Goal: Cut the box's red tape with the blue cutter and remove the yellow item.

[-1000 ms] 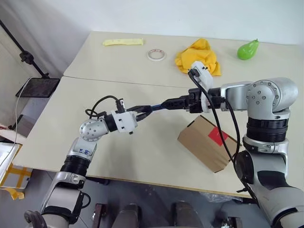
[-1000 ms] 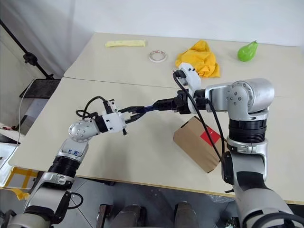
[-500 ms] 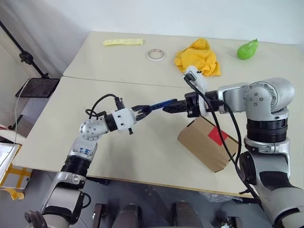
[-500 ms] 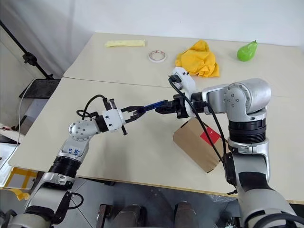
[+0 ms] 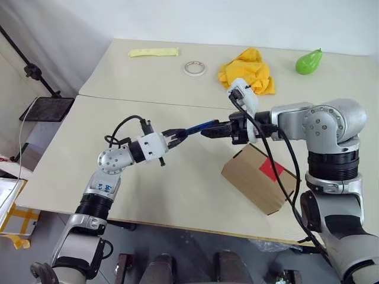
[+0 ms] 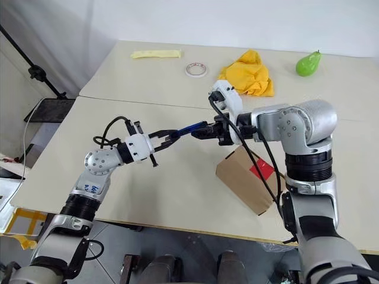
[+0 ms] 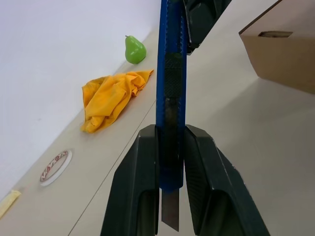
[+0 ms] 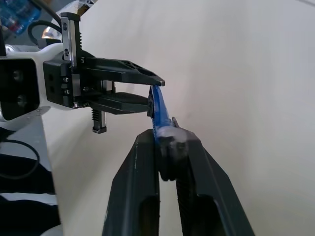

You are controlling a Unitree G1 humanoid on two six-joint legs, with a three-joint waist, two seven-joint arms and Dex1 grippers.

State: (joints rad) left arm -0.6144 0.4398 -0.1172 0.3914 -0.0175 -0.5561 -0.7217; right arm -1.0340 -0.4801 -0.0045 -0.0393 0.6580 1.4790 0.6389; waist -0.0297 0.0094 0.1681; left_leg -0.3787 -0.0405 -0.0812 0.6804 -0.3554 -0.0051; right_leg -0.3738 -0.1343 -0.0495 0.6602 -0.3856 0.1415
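Head stereo pair: high, forward-down over counter. Wrist cameras: close along each tool, both sharing blue cutter.

Left end effector clamped, right end effector clamped

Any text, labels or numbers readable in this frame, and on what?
None can be read.
Tape roll: red marks around the ring, too blurred to read.
Left arm's blue label: too small to read.
Box, red tape, blue cutter: no print visible.
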